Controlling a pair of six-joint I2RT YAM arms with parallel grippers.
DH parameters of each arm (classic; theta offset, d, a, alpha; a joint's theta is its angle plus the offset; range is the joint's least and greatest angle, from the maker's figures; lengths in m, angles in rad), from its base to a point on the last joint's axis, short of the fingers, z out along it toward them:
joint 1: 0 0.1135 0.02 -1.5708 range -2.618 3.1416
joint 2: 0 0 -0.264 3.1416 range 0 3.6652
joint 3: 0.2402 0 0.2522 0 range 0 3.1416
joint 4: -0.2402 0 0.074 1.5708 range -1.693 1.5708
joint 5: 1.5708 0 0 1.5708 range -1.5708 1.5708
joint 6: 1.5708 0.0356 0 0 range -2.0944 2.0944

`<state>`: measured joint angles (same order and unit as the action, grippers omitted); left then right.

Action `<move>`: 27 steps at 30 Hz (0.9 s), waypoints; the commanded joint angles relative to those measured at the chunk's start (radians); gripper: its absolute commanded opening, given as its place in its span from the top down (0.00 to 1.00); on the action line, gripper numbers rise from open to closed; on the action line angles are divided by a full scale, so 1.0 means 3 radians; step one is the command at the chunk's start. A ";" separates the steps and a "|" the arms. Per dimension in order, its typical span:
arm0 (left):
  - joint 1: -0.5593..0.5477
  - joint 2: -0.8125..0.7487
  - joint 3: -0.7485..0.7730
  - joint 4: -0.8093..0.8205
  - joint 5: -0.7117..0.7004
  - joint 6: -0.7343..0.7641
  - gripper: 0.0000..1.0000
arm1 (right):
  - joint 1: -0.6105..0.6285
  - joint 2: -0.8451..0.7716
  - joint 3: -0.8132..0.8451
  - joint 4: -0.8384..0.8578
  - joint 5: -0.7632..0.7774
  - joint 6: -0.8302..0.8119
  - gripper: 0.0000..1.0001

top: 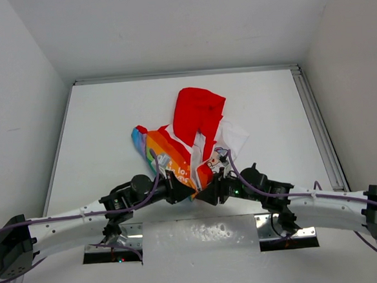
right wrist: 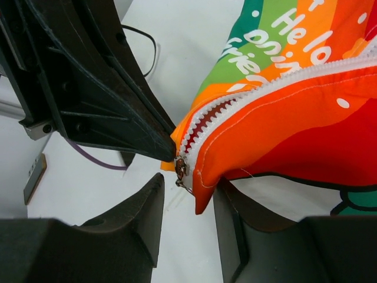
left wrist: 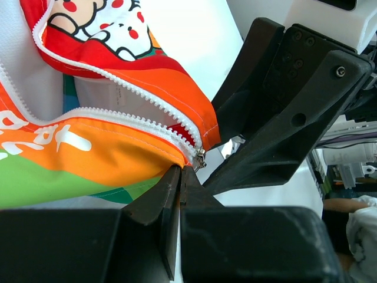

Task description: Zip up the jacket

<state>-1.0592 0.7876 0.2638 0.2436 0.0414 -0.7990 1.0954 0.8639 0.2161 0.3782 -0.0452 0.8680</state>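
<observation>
The jacket (top: pixel 187 138) lies on the white table with its red hood (top: pixel 199 109) at the far end and its rainbow panels toward me. Its white zipper (left wrist: pixel 135 100) is open, and the metal slider (left wrist: pixel 201 158) sits at the bottom hem. My left gripper (left wrist: pixel 181 172) is shut on the orange hem right beside the slider; it also shows in the top view (top: pixel 181 192). My right gripper (right wrist: pixel 188 181) is open, with the slider (right wrist: pixel 181 169) and the orange bottom corner (right wrist: pixel 203 191) hanging between its fingers. It meets the left gripper in the top view (top: pixel 213 193).
Both grippers crowd together at the jacket's near hem; the right gripper's black body (left wrist: pixel 283 112) fills the right of the left wrist view. A metal rail (top: pixel 316 123) runs along the table's right edge. Purple cables (top: pixel 296 195) run along both arms.
</observation>
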 commanded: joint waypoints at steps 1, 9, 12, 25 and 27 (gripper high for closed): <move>0.0028 -0.0038 -0.0005 0.0180 0.0031 -0.0031 1.00 | 0.0005 -0.0052 -0.0030 0.0028 0.0033 0.0041 0.62; 0.0023 -0.0043 -0.0015 0.0180 0.0041 -0.0042 1.00 | 0.0005 -0.0011 0.0057 -0.0039 0.0018 0.0021 0.84; 0.0028 -0.0048 -0.0015 0.0175 0.0041 -0.0042 1.00 | 0.0005 0.0009 0.0093 -0.0049 -0.0023 0.0057 0.98; -0.0013 0.0136 -0.0143 0.0078 -0.0066 0.0055 1.00 | 0.0000 -0.0001 0.0496 -0.0059 -0.0075 0.1089 1.00; -0.0064 0.0131 -0.0173 0.0068 -0.0122 0.0076 1.00 | 0.0000 0.0045 0.0532 0.0047 0.0017 0.1207 1.00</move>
<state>-1.0653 0.8146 0.2443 0.2913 0.0242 -0.8013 1.0954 0.8707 0.2939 0.2657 -0.0795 1.1275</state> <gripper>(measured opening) 0.007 0.009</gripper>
